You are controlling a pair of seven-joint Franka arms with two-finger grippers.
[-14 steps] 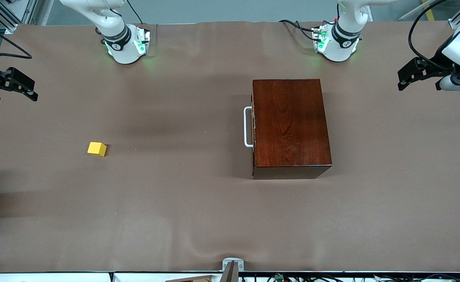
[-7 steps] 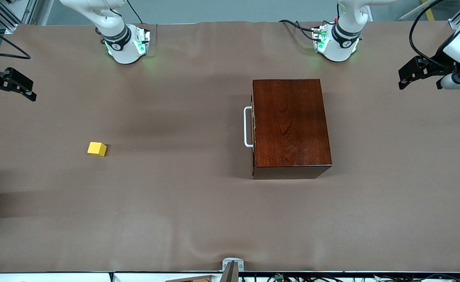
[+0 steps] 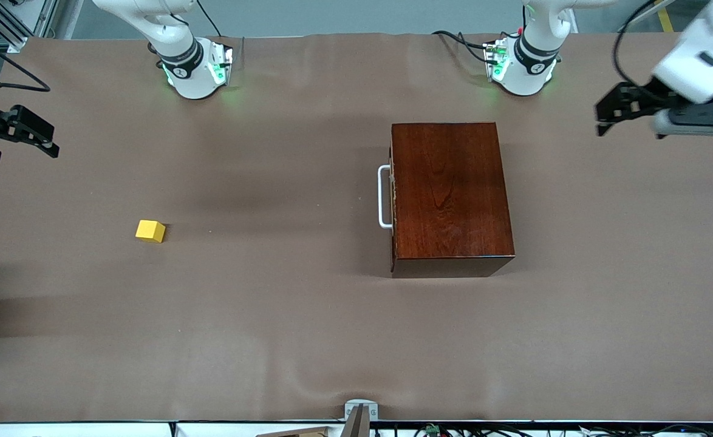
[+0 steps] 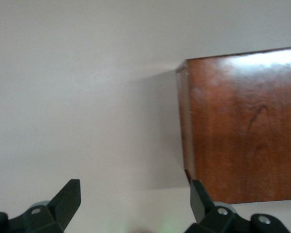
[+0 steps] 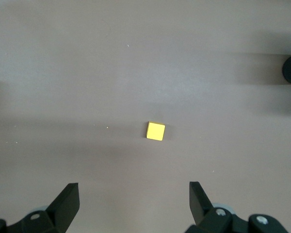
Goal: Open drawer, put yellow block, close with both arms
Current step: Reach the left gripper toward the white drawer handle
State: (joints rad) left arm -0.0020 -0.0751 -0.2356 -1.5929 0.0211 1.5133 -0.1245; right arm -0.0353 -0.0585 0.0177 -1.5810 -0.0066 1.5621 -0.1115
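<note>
Drawer fully shut inside the dark reddish-brown wooden box, only its white U-shaped handle standing proud of the box face that points toward the right arm's end of the table. Box sits toward the left arm's end, roughly mid-depth on the brown cloth. Yellow block lies alone on the cloth toward the right arm's end, well apart from the box and slightly nearer the front camera than the handle. Left gripper hangs in the air over bare cloth at the left arm's end, off the box's corner on the side away from the handle, not touching anything; left wrist view shows its fingers spread wide with nothing between them, the box filling one side of that view below them. Right gripper hangs over the table's edge at the right arm's end, well apart from the block; right wrist view shows its fingers spread wide and empty, with the block on the cloth below, about centred between the two fingertips but clear of both.
</note>
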